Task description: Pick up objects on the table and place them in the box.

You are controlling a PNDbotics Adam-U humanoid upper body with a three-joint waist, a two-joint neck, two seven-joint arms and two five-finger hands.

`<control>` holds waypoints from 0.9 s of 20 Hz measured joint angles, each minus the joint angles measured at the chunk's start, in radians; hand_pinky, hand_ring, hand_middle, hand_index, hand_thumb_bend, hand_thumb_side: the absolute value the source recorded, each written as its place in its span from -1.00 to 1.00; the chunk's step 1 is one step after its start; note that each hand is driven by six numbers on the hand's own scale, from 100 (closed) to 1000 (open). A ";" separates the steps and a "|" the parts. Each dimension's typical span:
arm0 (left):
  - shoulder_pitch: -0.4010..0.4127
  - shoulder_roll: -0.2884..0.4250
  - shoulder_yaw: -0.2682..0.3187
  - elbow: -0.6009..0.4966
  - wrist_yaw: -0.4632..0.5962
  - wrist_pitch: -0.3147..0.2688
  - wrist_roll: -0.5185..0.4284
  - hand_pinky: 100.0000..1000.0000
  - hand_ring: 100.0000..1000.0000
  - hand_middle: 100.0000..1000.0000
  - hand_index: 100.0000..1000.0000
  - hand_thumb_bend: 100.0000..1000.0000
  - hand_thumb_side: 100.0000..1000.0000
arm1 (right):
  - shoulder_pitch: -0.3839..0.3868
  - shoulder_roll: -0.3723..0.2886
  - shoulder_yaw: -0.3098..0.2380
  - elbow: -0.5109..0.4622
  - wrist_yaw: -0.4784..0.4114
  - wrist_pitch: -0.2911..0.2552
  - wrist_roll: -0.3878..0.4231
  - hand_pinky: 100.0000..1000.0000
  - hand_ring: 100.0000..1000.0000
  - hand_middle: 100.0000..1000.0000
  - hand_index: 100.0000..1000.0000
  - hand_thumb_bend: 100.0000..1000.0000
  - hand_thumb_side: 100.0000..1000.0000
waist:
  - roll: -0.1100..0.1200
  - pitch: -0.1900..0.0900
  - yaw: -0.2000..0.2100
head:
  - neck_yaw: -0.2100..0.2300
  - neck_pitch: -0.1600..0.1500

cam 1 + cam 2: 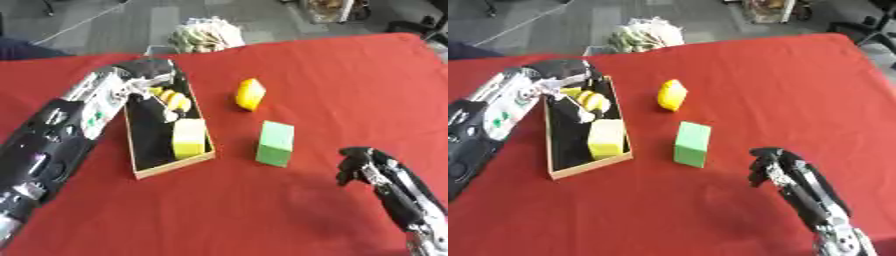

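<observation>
A shallow wooden box (pixel 173 168) with a dark floor lies left of centre on the red cloth. A yellow-green block (pixel 188 138) sits at its near end. My left hand (pixel 147 70) reaches over the far end of the box, its fingers curled round a yellow object (pixel 172 99) held low inside. On the cloth to the right of the box lie a yellow piece (pixel 249 94) and, nearer, a green block (pixel 276 143). My right hand (pixel 360 164) hovers at the lower right, away from the green block, fingers relaxed and holding nothing.
A pale crumpled bundle (pixel 206 35) lies at the table's far edge behind the box. The red cloth (pixel 350 80) stretches bare to the right and front. Grey floor shows beyond the far edge.
</observation>
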 measured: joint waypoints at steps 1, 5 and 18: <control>0.002 0.001 0.000 -0.004 0.003 -0.004 -0.011 0.50 0.32 0.41 0.62 -0.16 -0.71 | 0.000 0.000 0.000 0.000 0.000 0.000 0.000 -0.12 -0.04 -0.05 0.40 -1.00 0.24 | 0.000 0.000 0.002 | -0.001 0.000; 0.019 0.021 -0.001 -0.034 0.024 -0.010 -0.059 0.54 0.39 0.50 0.70 -0.15 -0.64 | 0.001 0.000 0.000 0.000 0.001 0.000 0.000 -0.12 -0.04 -0.05 0.40 -1.00 0.24 | 0.001 -0.008 0.008 | -0.008 0.001; 0.087 0.082 0.042 -0.173 0.184 0.027 -0.082 0.50 0.27 0.39 0.68 -0.80 -0.75 | -0.012 -0.006 0.000 0.005 0.004 -0.006 0.006 -0.11 -0.04 -0.04 0.41 -1.00 -0.13 | 0.001 -0.026 0.032 | -0.035 0.008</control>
